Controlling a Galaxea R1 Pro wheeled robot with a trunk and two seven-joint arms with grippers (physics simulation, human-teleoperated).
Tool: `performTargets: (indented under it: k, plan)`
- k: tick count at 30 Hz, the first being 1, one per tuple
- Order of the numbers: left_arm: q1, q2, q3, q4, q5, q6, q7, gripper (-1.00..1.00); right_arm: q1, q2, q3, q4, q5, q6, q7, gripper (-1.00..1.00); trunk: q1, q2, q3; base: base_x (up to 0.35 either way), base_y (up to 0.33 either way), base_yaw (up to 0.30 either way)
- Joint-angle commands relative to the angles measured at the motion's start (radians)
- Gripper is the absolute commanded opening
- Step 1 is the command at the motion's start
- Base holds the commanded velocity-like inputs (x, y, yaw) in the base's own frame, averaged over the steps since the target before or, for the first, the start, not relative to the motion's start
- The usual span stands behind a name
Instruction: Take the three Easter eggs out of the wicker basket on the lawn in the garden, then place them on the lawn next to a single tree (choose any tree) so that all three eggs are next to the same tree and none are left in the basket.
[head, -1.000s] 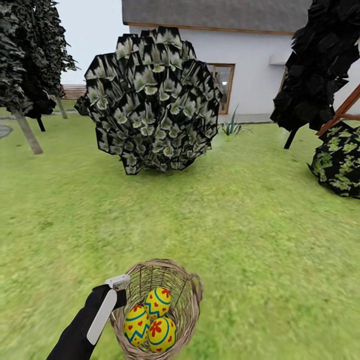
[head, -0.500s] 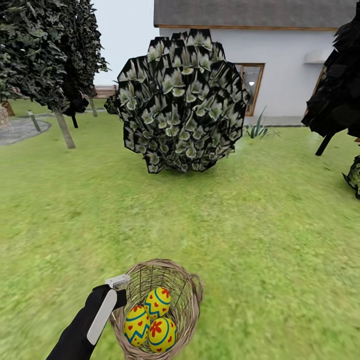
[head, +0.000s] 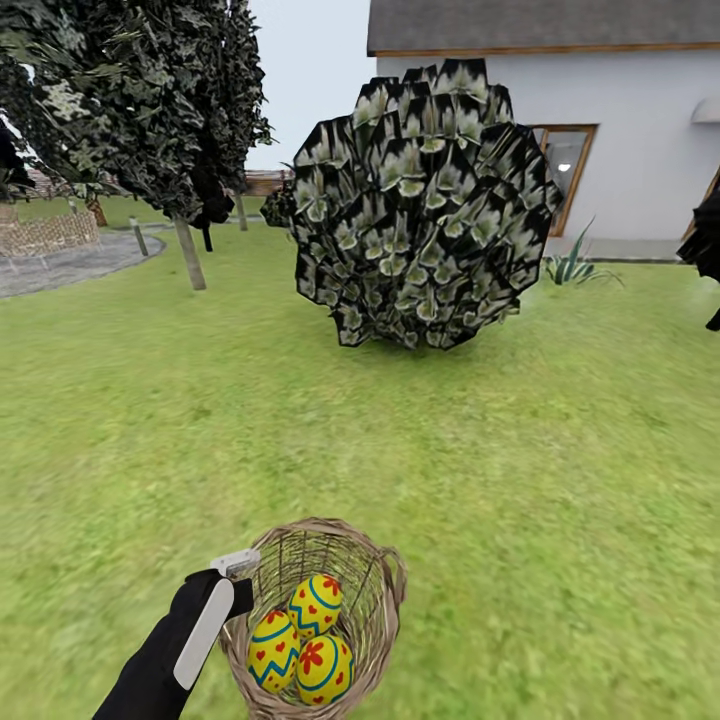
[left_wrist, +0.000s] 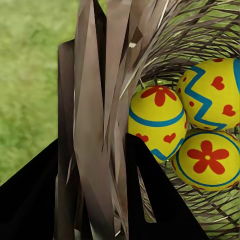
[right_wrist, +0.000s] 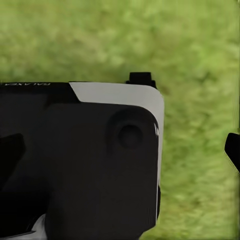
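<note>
Gripping the wicker basket (head: 315, 610) by its near-left rim, the left gripper (head: 235, 570) shows in the head view as a black arm with a pale panel, its tip against the braided edge. The basket sits low in the middle of that view with three Easter eggs (head: 300, 640) inside — all yellow, banded in blue, with red hearts or a flower. The lawn (head: 480, 440) spreads around it, mottled green. Beyond stands one big round bush (head: 425, 205), a tree (head: 190, 255) with a pale trunk to the left, a grey gravel patch (head: 70, 265) at far left, and a white house (head: 640, 130) behind.

In the left wrist view, the dark fingers (left_wrist: 150, 195) are pinched on the basket's wall (left_wrist: 97, 110), strands of wicker running between them; the three eggs (left_wrist: 157, 120) lie touching one another just past the weave.

In the right wrist view, a black-and-white housing (right_wrist: 100, 155) covers much of the grass (right_wrist: 200, 50). A dark fingertip (right_wrist: 233, 149) pokes in at one edge — whether the right gripper is spread or pressed together I cannot tell.
</note>
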Motion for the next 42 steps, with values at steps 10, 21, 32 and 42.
performTargets:
  k: [10, 21, 32, 42]
  plan:
    - [0.000, 0.000, -0.001, 0.000, 0.003, -0.002, 0.000, -1.00, 0.000, 0.000, 0.000, 0.000, 0.000, 0.000, -0.012, 1.00, -0.038, 0.070, 0.031, 0.000, 0.000, 0.295]
    - [0.000, 0.000, -0.001, 0.000, 0.003, -0.002, 0.000, -1.00, 0.011, -0.002, 0.000, 0.006, 0.000, -0.013, -0.074, 1.00, -0.081, 0.147, 0.065, 0.000, 0.000, 0.295]
    - [0.000, 0.000, -0.001, 0.000, 0.003, -0.002, 0.000, -1.00, 0.050, -0.009, 0.000, 0.008, -0.001, -0.074, -0.075, 1.00, -0.123, 0.224, 0.094, 0.000, 0.000, 0.290]
    - [0.000, 0.000, -0.001, 0.001, 0.003, -0.003, 0.000, -1.00, 0.050, -0.006, 0.000, 0.008, 0.000, -0.078, -0.075, 1.00, -0.161, 0.294, 0.125, 0.000, 0.000, 0.040]
